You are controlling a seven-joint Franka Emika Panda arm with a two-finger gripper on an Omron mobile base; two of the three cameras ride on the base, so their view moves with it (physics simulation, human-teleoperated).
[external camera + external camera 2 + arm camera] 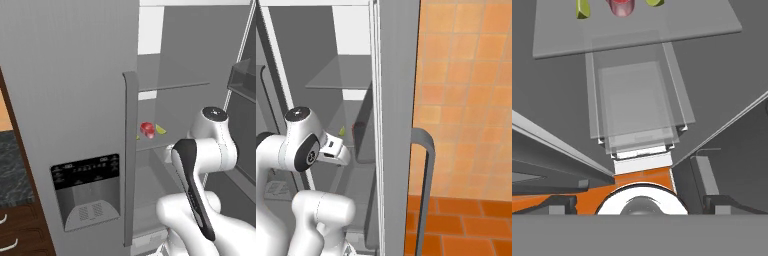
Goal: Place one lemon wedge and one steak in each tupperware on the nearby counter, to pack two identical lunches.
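Inside the open fridge, a red steak [147, 129] lies on a glass shelf with a yellow-green lemon wedge [160, 130] just to its right. From the hand view the steak [623, 6] sits at the top edge between two lemon wedges [582, 8] [654, 2]. One lemon wedge [342, 131] peeks out above the hand in the right base view. My gripper [340, 152] is open and empty, in front of the shelf and below it. The black marbled counter [11, 170] shows at the far left. The tupperware is out of view.
The shut fridge door with its dispenser [87, 192] and tall handle [130, 155] stands close on the left. The opened door [398, 125] and its handle [428, 185] flank the right. A clear drawer [637, 105] lies under the glass shelf [562, 40]. Door bins [245, 80] hang at right.
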